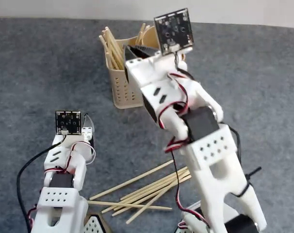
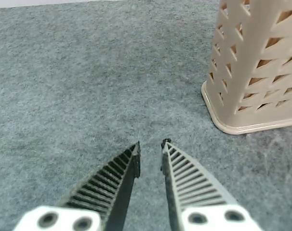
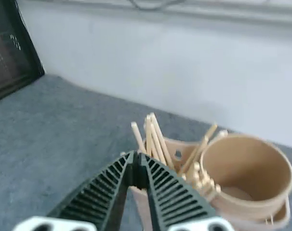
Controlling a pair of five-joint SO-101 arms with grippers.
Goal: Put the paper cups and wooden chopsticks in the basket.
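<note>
Lower left, the left gripper (image 1: 87, 128), tips slightly apart, should pinch one of the loose chopsticks (image 1: 147, 191) at bottom centre mid-length and stand it upright in the basket (image 1: 123, 92), upper centre, which already holds a paper cup (image 3: 249, 166) and has the right gripper (image 1: 132, 52) above it, tips pressed together.

No text, number, label or sign can be read anywhere. The right circuit board (image 1: 173, 30) and the left circuit board (image 1: 68, 122), one on each arm's wrist, carry only specks too small to make out. Pale marks on the dark panel (image 3: 11, 43) beyond the surface's far edge are illegible. The basket (image 2: 257, 67) wall is plain lattice.
</note>
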